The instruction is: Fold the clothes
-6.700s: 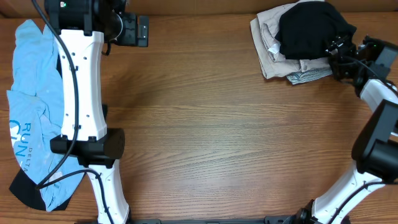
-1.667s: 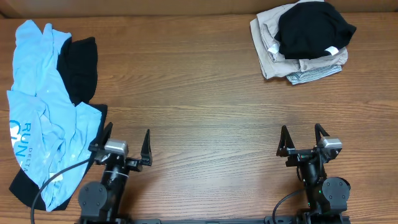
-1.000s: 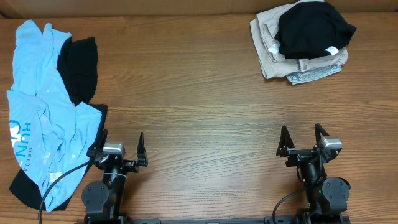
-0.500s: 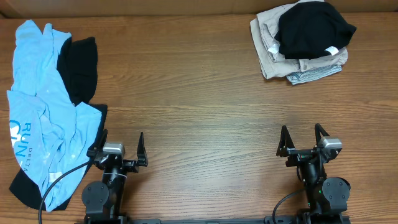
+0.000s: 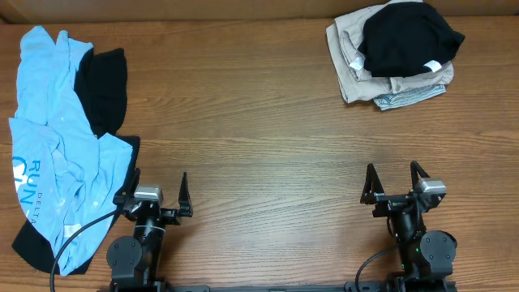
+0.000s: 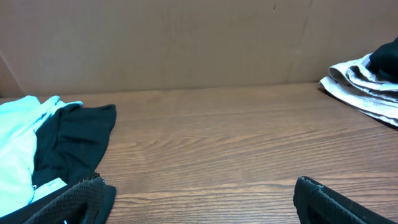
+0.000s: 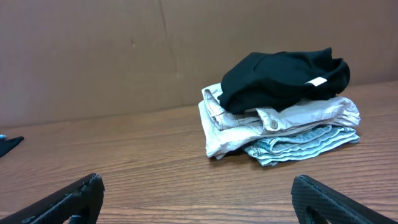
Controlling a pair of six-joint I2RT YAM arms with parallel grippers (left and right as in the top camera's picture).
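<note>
From overhead, we see both arms folded low at the near edge of the bench (image 5: 268, 122). The left gripper (image 5: 160, 178) sits at about 7 o'clock and the right gripper (image 5: 393, 170) at about 5 o'clock. Both have their fingers spread wide apart, holding nothing and touching no cloth.

The clothes lie in two groups, well apart from each other and from the right gripper. At about 1 o'clock, near the far edge, is a stack. A plain black garment (image 5: 409, 36) lies on top, with a small white tag (image 5: 435, 66) at its near edge. Under it are beige pieces (image 5: 349, 57), one showing a button in the right wrist view, and a pale greenish piece (image 5: 405, 97) at the bottom.

At 9 o'clock a light blue printed T-shirt (image 5: 49, 138) is spread loosely and rumpled. It lies over dark fabric (image 5: 101, 89) that shows beside it and at its near corner. The shirt's near right edge comes close to the left gripper. A cardboard wall (image 6: 186, 43) stands along the far side at 12 o'clock.
</note>
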